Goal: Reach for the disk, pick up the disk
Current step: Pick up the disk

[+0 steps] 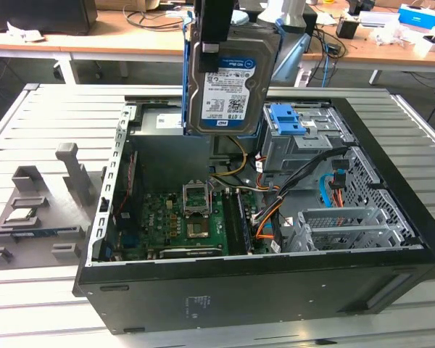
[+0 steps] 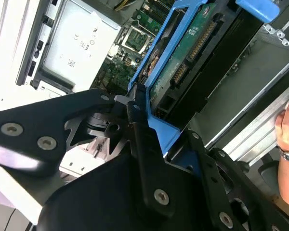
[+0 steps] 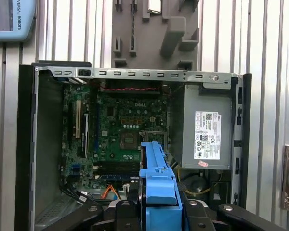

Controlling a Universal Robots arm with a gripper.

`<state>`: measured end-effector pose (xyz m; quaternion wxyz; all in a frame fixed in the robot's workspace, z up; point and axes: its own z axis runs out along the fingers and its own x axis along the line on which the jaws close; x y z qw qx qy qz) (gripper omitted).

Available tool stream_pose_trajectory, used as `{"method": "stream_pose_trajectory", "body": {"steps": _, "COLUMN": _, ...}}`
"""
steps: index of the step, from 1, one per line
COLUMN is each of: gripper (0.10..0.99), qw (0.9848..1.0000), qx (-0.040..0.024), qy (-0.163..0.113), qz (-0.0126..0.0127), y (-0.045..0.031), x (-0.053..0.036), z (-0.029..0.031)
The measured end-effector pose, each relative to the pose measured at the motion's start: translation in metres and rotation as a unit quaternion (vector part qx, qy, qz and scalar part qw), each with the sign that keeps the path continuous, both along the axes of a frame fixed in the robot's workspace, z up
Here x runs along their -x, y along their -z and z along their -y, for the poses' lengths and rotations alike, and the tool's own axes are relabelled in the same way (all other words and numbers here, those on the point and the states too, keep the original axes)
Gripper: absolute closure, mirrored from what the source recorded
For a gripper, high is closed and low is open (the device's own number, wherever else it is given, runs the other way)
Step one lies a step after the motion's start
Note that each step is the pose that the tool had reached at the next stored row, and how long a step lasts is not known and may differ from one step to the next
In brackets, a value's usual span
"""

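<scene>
**Ana:** Start with the exterior view. Where is the disk (image 1: pixel 230 83)?

**Ben:** Up in the air, over the open case (image 1: pixel 391 188). The gripper (image 1: pixel 216 32) pinches it at its top end. It hangs above the back of the case, at about 12 o'clock from the green board (image 1: pixel 181 221). The blue bay (image 1: pixel 290 119) sits just at 3 o'clock from its low end.

**Ana:** Which way does it point?

**Ben:** Its long side runs up and down. The label faces the camera. A blue rail (image 1: pixel 186 72) runs down its side.

**Ana:** Now the second wrist view.

**Ben:** The black fingers (image 2: pixel 139 130) press on the blue rail (image 2: pixel 156 77). The disk (image 2: pixel 188 53) goes away from the claw toward 1 o'clock, green underside showing. A person's hand (image 2: pixel 288 132) rests at the table edge, at 3 o'clock.

**Ana:** And the first wrist view?

**Ben:** The disk's blue end (image 3: pixel 159 180) sticks out from the claw, right over the board (image 3: pixel 120 130). The gray power box (image 3: pixel 207 134) is at 2 o'clock from it.

**Ana:** How to do this well?

**Ben:** I think keep the squeeze tight and even, hold the disk straight up and down, and keep it away from the wires (image 1: pixel 264 217) and that hand.
</scene>
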<state>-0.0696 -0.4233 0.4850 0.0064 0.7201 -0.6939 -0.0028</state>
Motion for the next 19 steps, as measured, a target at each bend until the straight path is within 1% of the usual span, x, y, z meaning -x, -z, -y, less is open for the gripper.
{"method": "stream_pose_trajectory", "body": {"steps": 3, "gripper": 0.714, "qw": 1.0, "qx": 0.0001, "qy": 0.0, "qz": 0.0, "y": 0.0001, "x": 0.0, "z": 0.0077}}
{"method": "stream_pose_trajectory", "body": {"steps": 8, "gripper": 0.714, "qw": 1.0, "qx": 0.0, "qy": 0.0, "qz": 0.0, "y": 0.0003, "x": 0.0, "z": 0.0181}}
{"method": "stream_pose_trajectory", "body": {"steps": 12, "gripper": 0.714, "qw": 1.0, "qx": 0.0001, "qy": 0.0, "qz": 0.0, "y": 0.0005, "x": 0.0, "z": 0.0325}}
{"method": "stream_pose_trajectory", "body": {"steps": 14, "gripper": 0.714, "qw": 1.0, "qx": 0.0001, "qy": 0.0, "qz": 0.0, "y": 0.0005, "x": 0.0, "z": 0.0357}}
{"method": "stream_pose_trajectory", "body": {"steps": 16, "gripper": 0.714, "qw": 1.0, "qx": 0.0, "qy": 0.0, "qz": 0.0, "y": 0.0006, "x": 0.0, "z": 0.0416}}
{"method": "stream_pose_trajectory", "body": {"steps": 19, "gripper": 0.714, "qw": 1.0, "qx": 0.0001, "qy": 0.0, "qz": 0.0, "y": 0.0007, "x": 0.0, "z": 0.0465}}
